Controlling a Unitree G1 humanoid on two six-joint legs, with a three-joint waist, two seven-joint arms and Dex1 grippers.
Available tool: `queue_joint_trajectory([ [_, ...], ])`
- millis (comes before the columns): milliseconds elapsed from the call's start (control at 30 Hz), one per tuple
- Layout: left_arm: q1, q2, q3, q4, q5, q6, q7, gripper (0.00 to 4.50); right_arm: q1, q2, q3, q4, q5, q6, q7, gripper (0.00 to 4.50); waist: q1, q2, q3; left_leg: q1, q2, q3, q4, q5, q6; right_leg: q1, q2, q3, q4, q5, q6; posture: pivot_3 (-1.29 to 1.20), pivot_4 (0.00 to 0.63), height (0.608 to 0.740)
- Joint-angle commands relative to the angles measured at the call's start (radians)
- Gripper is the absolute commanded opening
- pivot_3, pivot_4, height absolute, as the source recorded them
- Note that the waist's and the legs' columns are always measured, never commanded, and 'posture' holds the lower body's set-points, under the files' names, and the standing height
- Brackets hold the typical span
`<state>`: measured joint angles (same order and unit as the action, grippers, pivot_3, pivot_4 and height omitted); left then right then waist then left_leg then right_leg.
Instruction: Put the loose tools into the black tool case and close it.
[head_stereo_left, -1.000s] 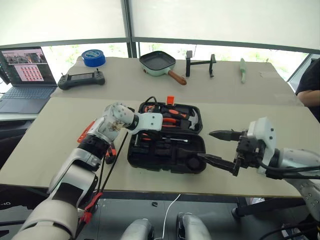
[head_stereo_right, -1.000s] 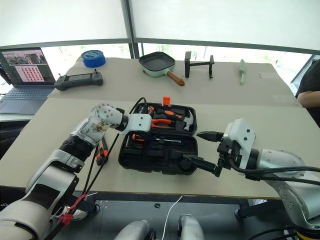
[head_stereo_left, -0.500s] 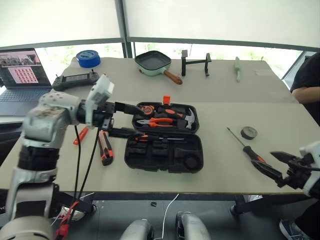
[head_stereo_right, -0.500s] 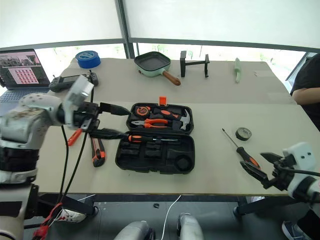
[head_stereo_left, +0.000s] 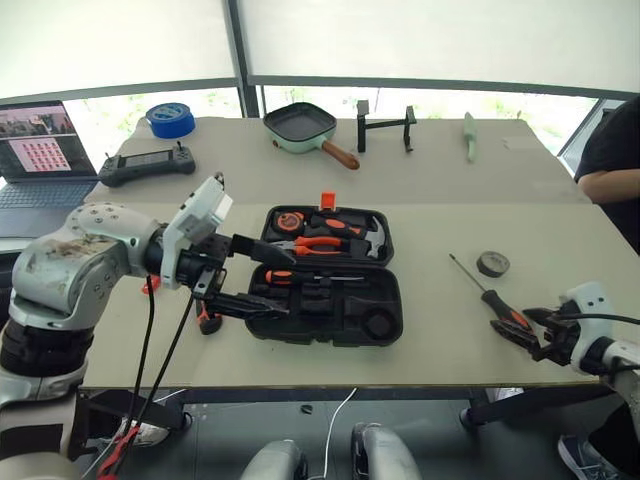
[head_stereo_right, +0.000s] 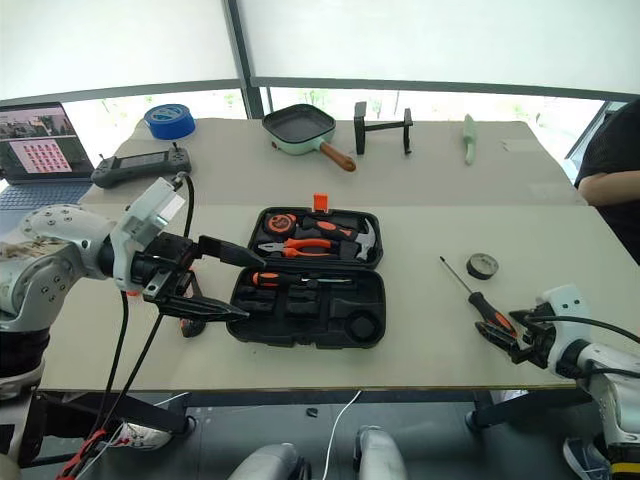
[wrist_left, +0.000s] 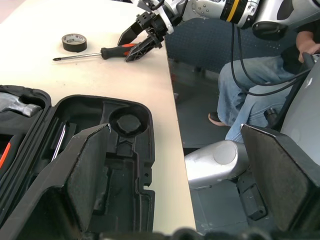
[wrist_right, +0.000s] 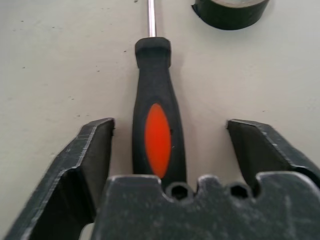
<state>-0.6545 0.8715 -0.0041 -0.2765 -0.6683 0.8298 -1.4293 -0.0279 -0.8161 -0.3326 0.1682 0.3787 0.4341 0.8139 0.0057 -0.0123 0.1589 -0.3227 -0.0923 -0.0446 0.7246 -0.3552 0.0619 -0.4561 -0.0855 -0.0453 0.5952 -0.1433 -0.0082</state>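
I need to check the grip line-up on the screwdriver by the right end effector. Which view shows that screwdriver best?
The right wrist view: the screwdriver lies lengthwise between the open fingers, its handle large and unobstructed. Both eye views show it small near the table's front edge, before the right end effector. The left wrist view shows it distantly, beside the small black tape roll.

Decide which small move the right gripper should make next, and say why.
Probably close the fingers. The right gripper straddles the handle of the orange-and-black-handled screwdriver lying on the beige table, one finger on each side with gaps left, so nothing is gripped yet.
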Motion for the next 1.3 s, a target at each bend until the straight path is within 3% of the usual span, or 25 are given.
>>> queue_joint_trajectory([
  [33,0.017,0.033,-0.008,-0.026,0.016,-0.041,0.000,4.50,0.008,0.014,0.013,-0.014,-0.004,-0.036,0.027,2.53,-0.001,0.000,0.000,0.000,0.000,0.000,0.000,0.000,0.000,0.000,0.000,0.000,0.000,0.000,0.000,0.00,0.150,0.740],
  [133,0.043,0.061,-0.018,-0.015,0.030,-0.066,-0.009,4.50,0.020,0.010,-0.015,-0.072,0.014,-0.038,0.029,1.45,-0.005,0.000,0.000,0.002,0.000,0.000,-0.004,0.001,-0.001,-0.001,0.000,0.001,0.000,-0.001,-0.001,0.00,0.150,0.740],
  [200,0.058,0.080,-0.018,-0.011,0.038,-0.082,-0.018,4.50,0.016,-0.008,-0.041,-0.134,0.051,-0.011,0.045,1.03,-0.005,0.000,0.000,0.002,0.001,0.000,-0.006,0.001,-0.002,-0.001,0.001,0.001,0.000,-0.001,-0.002,0.00,0.150,0.740],
  [333,0.096,0.133,-0.018,-0.011,0.040,-0.103,-0.065,4.50,-0.064,-0.073,-0.050,-0.316,0.199,0.076,0.165,1.05,-0.012,0.005,0.002,0.002,0.001,0.001,-0.007,0.001,-0.002,-0.002,0.001,0.002,0.000,-0.001,-0.002,0.00,0.150,0.740],
  [400,0.106,0.146,-0.029,-0.007,0.044,-0.118,-0.082,4.50,-0.131,-0.109,0.022,-0.412,0.258,0.119,0.250,1.05,-0.017,0.006,0.003,0.002,0.001,0.002,-0.007,0.001,-0.002,-0.003,0.001,0.003,0.000,-0.001,-0.002,0.00,0.150,0.740],
  [567,0.089,0.117,-0.059,0.017,0.061,-0.145,-0.062,4.50,-0.374,-0.056,0.342,-0.422,0.108,0.044,0.324,1.05,-0.017,0.000,0.003,0.002,0.003,0.001,-0.010,0.001,-0.002,-0.002,0.004,0.002,-0.001,-0.002,-0.002,0.00,0.150,0.740],
  [733,0.073,0.095,-0.072,0.042,0.087,-0.169,-0.045,4.50,-0.553,0.066,0.506,-0.293,-0.021,-0.024,0.326,1.05,-0.007,-0.002,0.004,-0.002,0.000,0.001,-0.007,0.001,-0.001,-0.005,0.002,0.002,-0.001,-0.001,-0.002,0.00,0.150,0.740],
  [900,0.067,0.087,-0.081,0.054,0.108,-0.195,-0.034,4.50,-0.597,0.093,0.598,-0.201,-0.153,-0.159,0.351,1.05,-0.004,-0.002,0.004,-0.007,0.000,-0.001,-0.007,0.001,-0.001,-0.009,0.005,-0.003,0.000,-0.001,-0.002,0.00,0.150,0.740],
  [1300,0.050,0.052,-0.089,0.087,0.156,-0.240,-0.003,4.50,-0.602,0.143,0.646,-0.069,-0.305,-0.335,0.335,1.05,-0.019,-0.002,0.004,-0.013,0.000,-0.001,0.001,0.002,-0.004,-0.015,0.003,-0.004,0.002,0.000,-0.005,0.00,0.150,0.740],
])
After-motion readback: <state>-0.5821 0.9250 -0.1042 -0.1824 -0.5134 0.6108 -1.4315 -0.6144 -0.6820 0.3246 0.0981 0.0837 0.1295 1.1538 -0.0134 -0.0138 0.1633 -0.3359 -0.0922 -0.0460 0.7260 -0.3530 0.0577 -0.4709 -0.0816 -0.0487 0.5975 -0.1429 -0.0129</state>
